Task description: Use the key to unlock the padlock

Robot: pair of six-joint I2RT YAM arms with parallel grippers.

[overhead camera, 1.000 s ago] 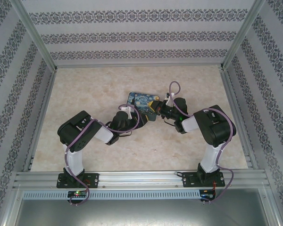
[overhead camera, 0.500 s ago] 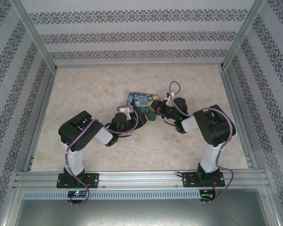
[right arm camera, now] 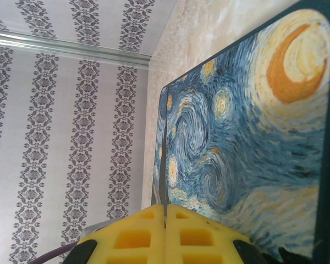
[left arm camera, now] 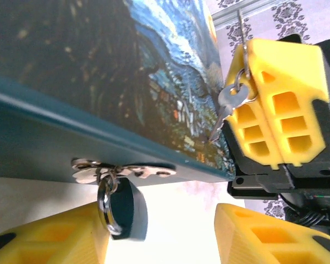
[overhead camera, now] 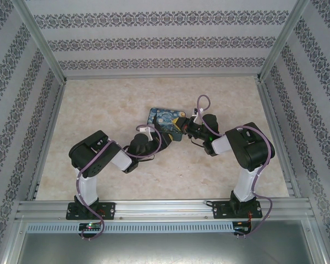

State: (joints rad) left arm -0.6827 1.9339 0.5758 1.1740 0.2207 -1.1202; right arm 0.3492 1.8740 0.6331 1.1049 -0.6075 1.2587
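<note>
Left arm has barely moved. The left gripper (left arm camera: 159,220) sits just under the tin's (left arm camera: 99,82) front edge, jaws half apart and empty. The padlock (left arm camera: 126,212) hangs from the hasp (left arm camera: 126,170) beside 1 finger, probably to be steadied. The right gripper (right arm camera: 165,214) is clamped on the key (left arm camera: 229,104), which is held over the lid and angled toward the padlock.
</note>
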